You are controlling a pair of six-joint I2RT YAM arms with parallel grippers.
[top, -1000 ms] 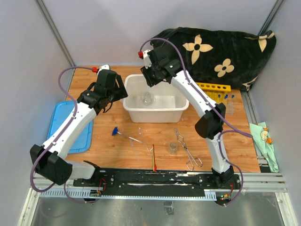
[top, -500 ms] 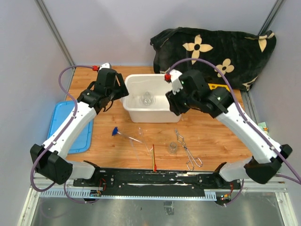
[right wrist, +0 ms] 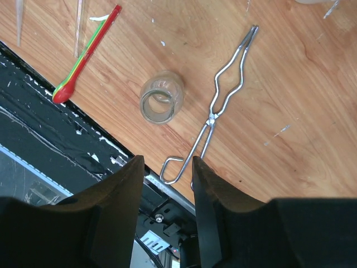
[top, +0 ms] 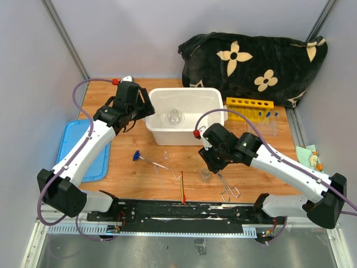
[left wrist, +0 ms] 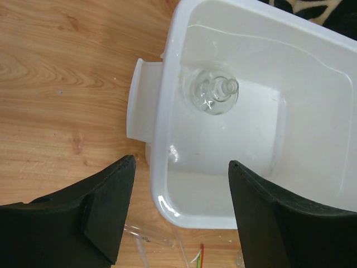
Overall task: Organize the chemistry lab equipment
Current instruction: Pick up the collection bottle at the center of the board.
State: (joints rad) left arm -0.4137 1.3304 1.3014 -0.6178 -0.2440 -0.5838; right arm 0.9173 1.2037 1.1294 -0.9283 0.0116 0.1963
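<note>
the small glass beaker (right wrist: 162, 103) beside the metal tongs (right wrist: 215, 111) looks light, slick and fragile, so the right gripper (right wrist: 167, 167), jaws apart and empty, should pinch its rim gently.

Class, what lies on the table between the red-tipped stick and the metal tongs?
A small glass beaker, between the red-tipped stick and metal tongs; clearest in the right wrist view.

We see a wooden table (top: 128, 173): white tub (top: 184, 135) far centre, blue lid (top: 68, 146) at the left edge, black flowered cloth (top: 251, 67) bunched far right. Yellow rack (top: 249, 104) lies in front of the cloth, with the clear rack (top: 269, 125) of blue-capped tubes (top: 268, 115) just beside it. On the near side, left to right: blue-tipped rod (top: 146, 159), red-tipped stick (top: 182, 187), glass beaker (right wrist: 161, 104), and metal tongs (right wrist: 223, 95) close to the beaker but apart, loops toward the near edge.
</note>
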